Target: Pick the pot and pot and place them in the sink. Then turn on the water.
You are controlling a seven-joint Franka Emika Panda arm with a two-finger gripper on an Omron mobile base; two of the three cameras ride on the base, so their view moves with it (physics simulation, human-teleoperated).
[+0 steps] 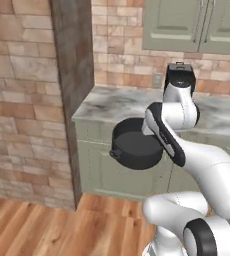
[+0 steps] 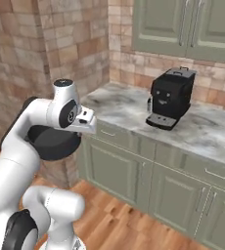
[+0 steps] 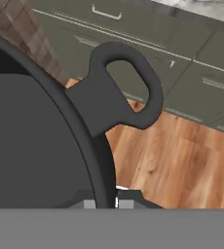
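A wide matte black pot (image 1: 136, 146) hangs in the air in front of the counter's cabinet fronts, level with the drawers. My gripper (image 3: 106, 203) is shut on its rim, one fingertip on each side of the wall. In the hand view the pot (image 3: 31, 146) spreads across the left side, and its loop handle (image 3: 128, 92) sticks out over the floor. From the right base view the pot (image 2: 53, 141) shows dark under my forearm. The other pot, the sink and the water are out of view.
A black coffee machine (image 1: 179, 77) (image 2: 169, 97) stands on the marble counter (image 1: 112, 102) (image 2: 207, 129). Green cabinets run below and above it. A dark pillar (image 1: 74, 60) and brick wall close the counter's left end. Wooden floor (image 3: 172, 165) lies below.
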